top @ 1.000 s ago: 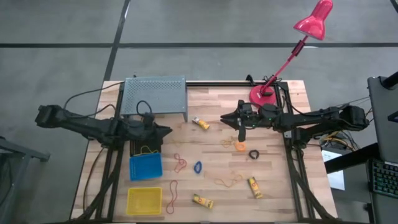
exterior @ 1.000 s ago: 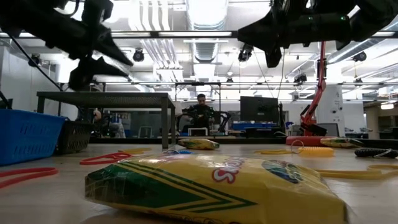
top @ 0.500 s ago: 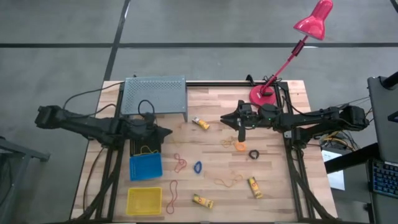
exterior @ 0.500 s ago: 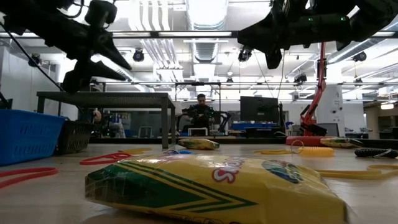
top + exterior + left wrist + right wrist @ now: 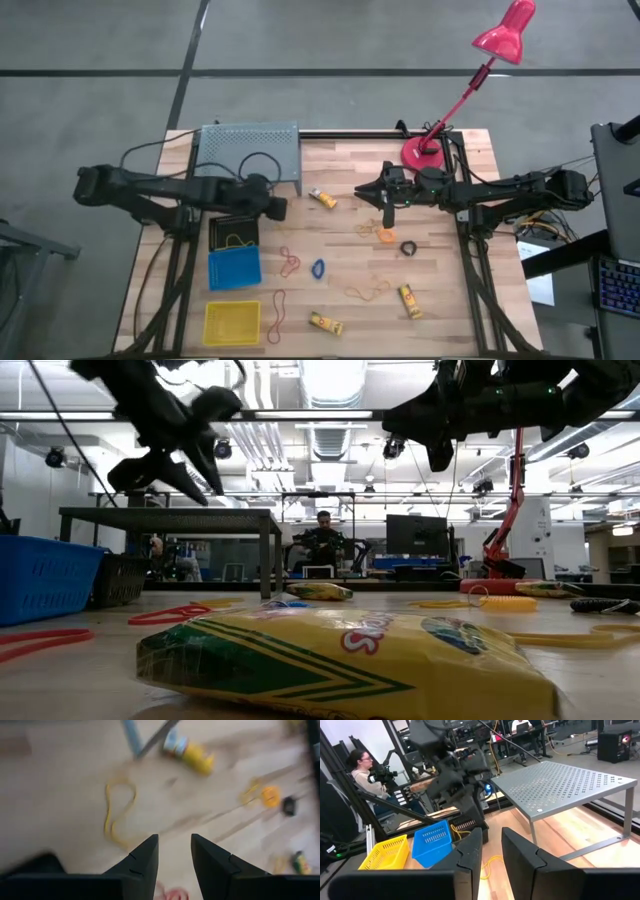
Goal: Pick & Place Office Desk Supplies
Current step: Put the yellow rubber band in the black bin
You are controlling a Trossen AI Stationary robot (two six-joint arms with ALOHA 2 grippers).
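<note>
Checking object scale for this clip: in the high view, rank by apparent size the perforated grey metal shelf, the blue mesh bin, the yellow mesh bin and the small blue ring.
1. Perforated grey metal shelf, clearly largest.
2. Blue mesh bin and yellow mesh bin: they look about alike, so unranked.
3. Small blue ring, smallest.

Grey floor (image 5: 100,60), ceiling strip lights (image 5: 330,380), distant desks (image 5: 170,515).

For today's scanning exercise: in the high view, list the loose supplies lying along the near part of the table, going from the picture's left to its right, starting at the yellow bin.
yellow bin → red rubber band → yellow tube → orange rubber band → second yellow tube
</note>
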